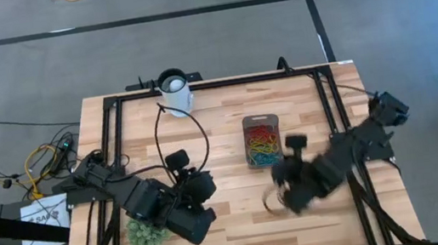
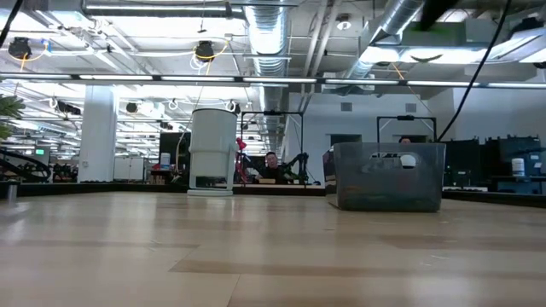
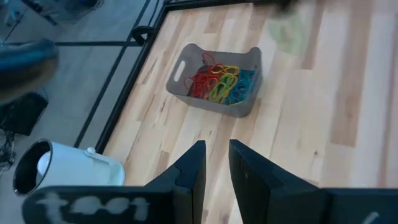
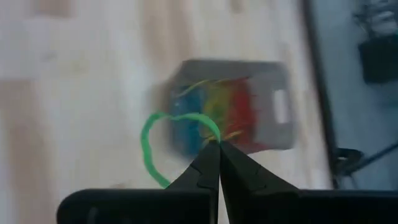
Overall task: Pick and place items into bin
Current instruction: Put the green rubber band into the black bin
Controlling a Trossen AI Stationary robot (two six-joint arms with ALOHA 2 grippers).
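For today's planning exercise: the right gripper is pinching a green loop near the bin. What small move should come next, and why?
Probably carry it over the bin before opening. The right gripper is shut on the green loop, which hangs beside the bin, mostly over bare table, so letting go now would likely miss. The left gripper waits apart.

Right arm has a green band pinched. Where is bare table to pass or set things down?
Bare wood runs between the white cup and the bin, and along the near edge between both arms. It is crowded around the right gripper with its green band, and beside the left gripper and spiky ball.
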